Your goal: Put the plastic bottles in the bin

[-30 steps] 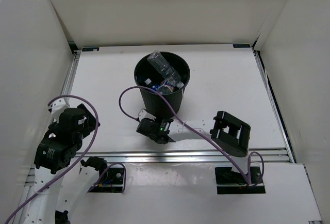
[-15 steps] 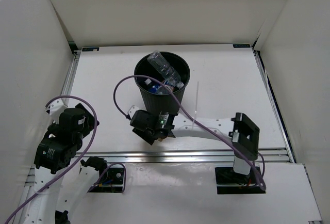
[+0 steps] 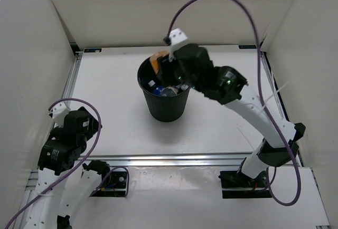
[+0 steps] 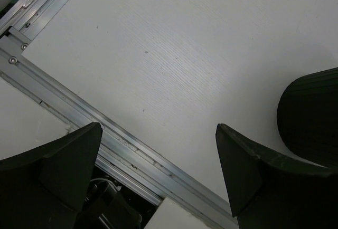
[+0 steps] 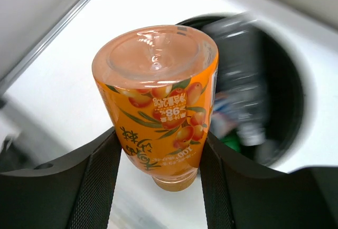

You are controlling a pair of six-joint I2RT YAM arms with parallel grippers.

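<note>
The black bin (image 3: 166, 101) stands at the middle back of the table, with bottles inside: a clear one, blue and green parts show blurred in the right wrist view (image 5: 240, 97). My right gripper (image 3: 161, 66) is raised over the bin's far left rim and is shut on the short orange bottle (image 5: 158, 92), also seen in the top view (image 3: 157, 60). The bottle's base points at the wrist camera, its cap toward the gripper. My left gripper (image 4: 158, 155) is open and empty, raised well above the table at the near left, with the bin's wall (image 4: 311, 115) to its right.
An aluminium rail (image 3: 179, 160) runs along the table's near edge; it also shows in the left wrist view (image 4: 79, 118). White walls enclose the table on three sides. A purple cable (image 3: 227, 2) arcs high above the right arm.
My right arm has swung up from low in front of the bin to above its far rim, carrying the orange bottle. The left arm has barely moved.
</note>
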